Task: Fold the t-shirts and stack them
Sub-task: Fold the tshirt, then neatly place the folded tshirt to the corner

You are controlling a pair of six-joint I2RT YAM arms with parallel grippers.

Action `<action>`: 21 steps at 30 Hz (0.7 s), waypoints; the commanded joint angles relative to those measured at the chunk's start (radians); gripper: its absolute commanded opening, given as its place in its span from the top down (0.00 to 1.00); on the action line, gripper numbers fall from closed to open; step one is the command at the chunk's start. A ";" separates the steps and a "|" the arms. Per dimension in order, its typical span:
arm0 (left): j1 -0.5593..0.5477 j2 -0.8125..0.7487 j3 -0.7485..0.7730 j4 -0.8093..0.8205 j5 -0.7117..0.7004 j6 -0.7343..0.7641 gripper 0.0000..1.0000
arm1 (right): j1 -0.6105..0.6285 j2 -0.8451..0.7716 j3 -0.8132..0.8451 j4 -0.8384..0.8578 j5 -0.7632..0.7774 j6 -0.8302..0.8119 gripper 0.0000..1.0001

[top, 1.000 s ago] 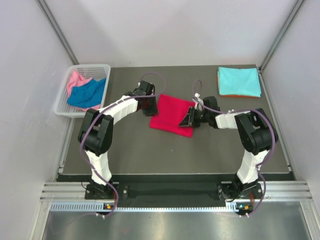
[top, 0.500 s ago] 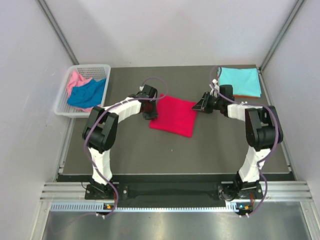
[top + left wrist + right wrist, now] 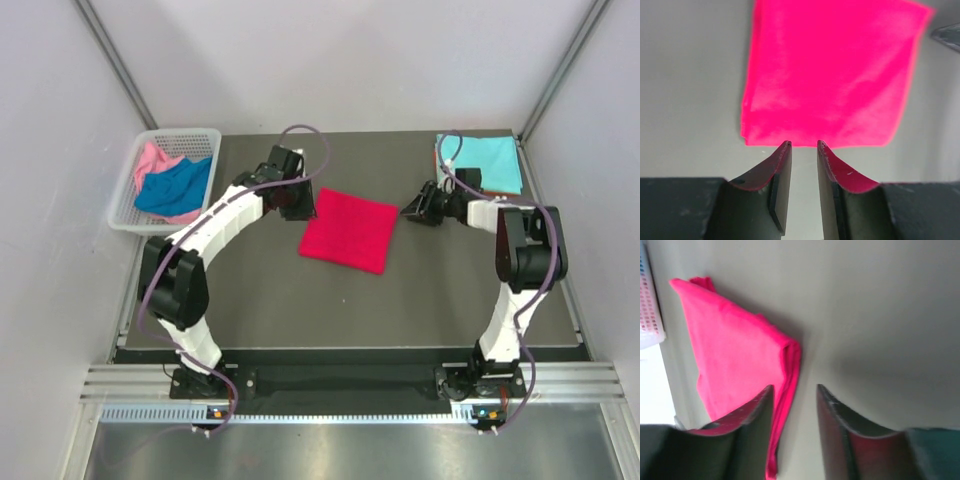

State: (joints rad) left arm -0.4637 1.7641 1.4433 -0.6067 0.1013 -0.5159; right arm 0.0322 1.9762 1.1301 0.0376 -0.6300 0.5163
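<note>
Though near left pincer, t-shirt clear.

Red shirt folded square, flat, mid-table; turquoise shirt folded atop orange shirt, far right corner; blue shirt over pink shirt, crumpled in basket.

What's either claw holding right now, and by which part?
Nothing. The left claw and right claw are both open with nothing between the fingers. The folded red t-shirt lies flat between them, ungripped.
</note>
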 commanded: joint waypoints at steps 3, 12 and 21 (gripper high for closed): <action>0.005 -0.107 0.104 -0.132 0.141 0.103 0.67 | 0.014 -0.230 -0.123 -0.022 0.082 0.005 0.52; 0.008 -0.265 -0.061 -0.027 0.345 0.099 0.67 | 0.162 -0.312 -0.291 0.113 0.217 0.109 0.29; 0.010 -0.339 -0.230 0.042 0.315 0.122 0.67 | 0.271 -0.191 -0.228 0.096 0.392 0.087 0.34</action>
State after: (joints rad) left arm -0.4580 1.4616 1.2285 -0.6209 0.4072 -0.4187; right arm 0.2836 1.7405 0.8612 0.1291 -0.3443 0.6304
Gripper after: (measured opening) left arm 0.329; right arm 0.676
